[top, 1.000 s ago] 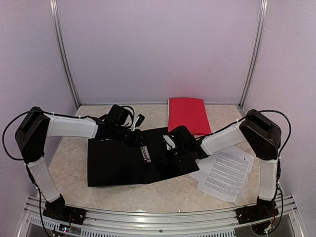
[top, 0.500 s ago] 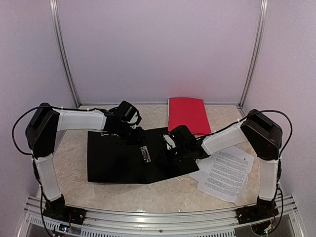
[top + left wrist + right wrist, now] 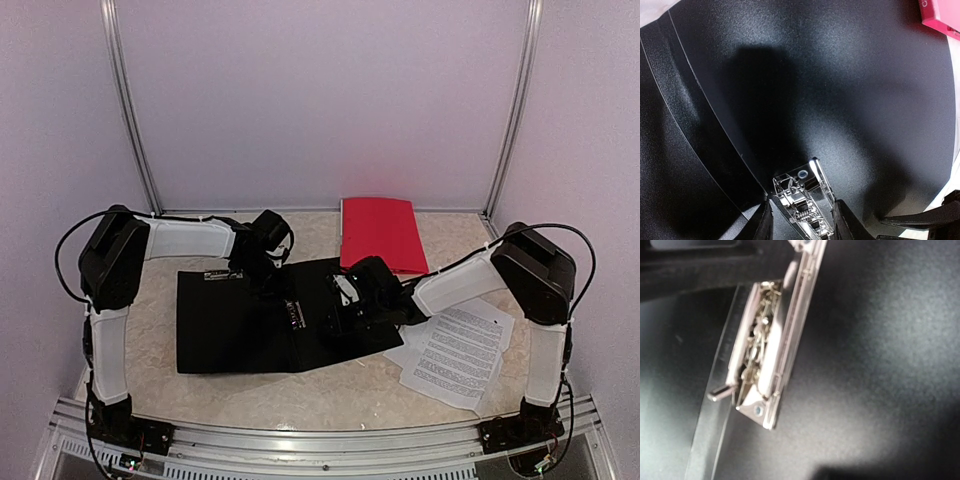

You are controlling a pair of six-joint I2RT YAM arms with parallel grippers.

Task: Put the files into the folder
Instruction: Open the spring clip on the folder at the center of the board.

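While the table (image 3: 150, 335) had the black folder (image 3: 230, 335) lying open on it, the files (image 3: 455, 355) sat just off its right edge, the left gripper (image 3: 263, 266) hung parted behind the metal clip (image 3: 802, 200), and the right gripper (image 3: 345, 305), low over the folder, was slightly spread.

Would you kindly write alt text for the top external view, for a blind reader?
Two robot arms reach over an open black folder on a table, the left gripper at its far edge and the right gripper over its right half. Printed sheets lie to the right; a red folder lies behind.
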